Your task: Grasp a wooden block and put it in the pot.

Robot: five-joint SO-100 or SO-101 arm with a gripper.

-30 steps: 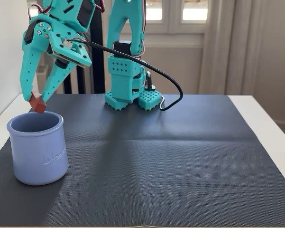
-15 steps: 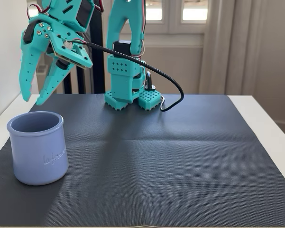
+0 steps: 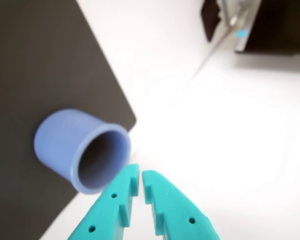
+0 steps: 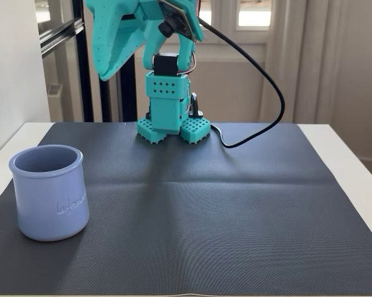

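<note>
My pincer (image 3: 140,176) is pressed nearly together with nothing between its 2 teal fingers, raised high above the dark mat (image 4: 235,204); its tips point down in the fixed view (image 4: 105,75). The blue pot (image 4: 48,190) stands near the mat's left edge. Its inside is shadowed in the wrist view (image 3: 82,150), so I cannot make out the wooden block anywhere.

Teal perforated plastic arm (image 4: 167,93), black cable (image 4: 266,80)

Faint embossed cursive script is showing on the side of the pot (image 4: 49,192), low and left of the gripper (image 4: 105,75); its letters are not legible.
</note>
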